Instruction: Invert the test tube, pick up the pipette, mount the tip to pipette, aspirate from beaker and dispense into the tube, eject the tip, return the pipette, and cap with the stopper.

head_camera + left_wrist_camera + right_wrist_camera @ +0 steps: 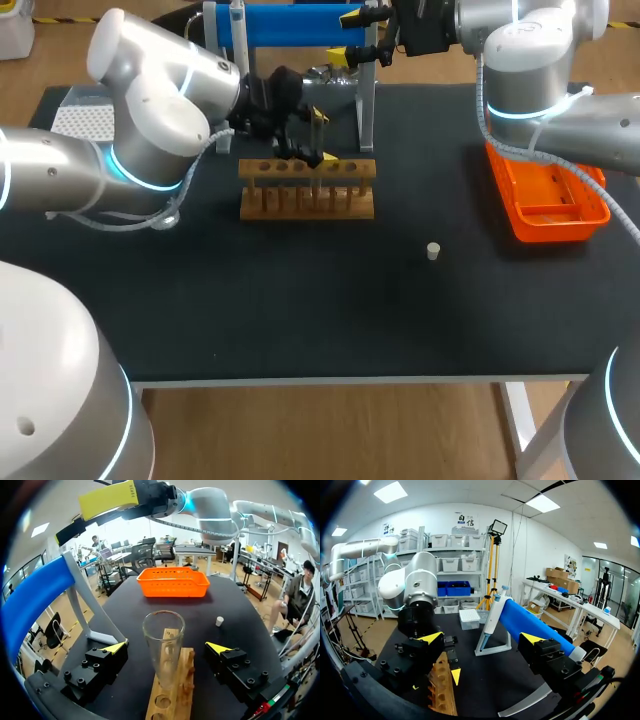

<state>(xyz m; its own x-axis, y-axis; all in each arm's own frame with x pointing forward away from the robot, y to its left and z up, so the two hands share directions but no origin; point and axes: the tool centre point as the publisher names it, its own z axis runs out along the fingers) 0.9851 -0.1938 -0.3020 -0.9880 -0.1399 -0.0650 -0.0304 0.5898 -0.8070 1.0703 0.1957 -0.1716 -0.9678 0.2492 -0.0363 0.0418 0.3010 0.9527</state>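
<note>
A clear glass test tube (163,650) stands mouth up in the wooden rack (307,190), between the fingers of my left gripper (166,648). The fingers are spread wide and touch neither side of the tube. In the head view my left gripper (303,135) hangs over the rack's middle. The white pipette (290,24) hangs on its stand at the table's back. Close beside the stand, my right gripper (345,38) is open and empty, with the stand's blue crossbar just ahead of one finger. A small white stopper (433,251) lies on the mat right of the rack.
An orange basket (548,196) sits at the right, under my right arm. A white tip box (84,120) stands at the back left behind my left arm. The pipette stand's post (366,105) rises just behind the rack.
</note>
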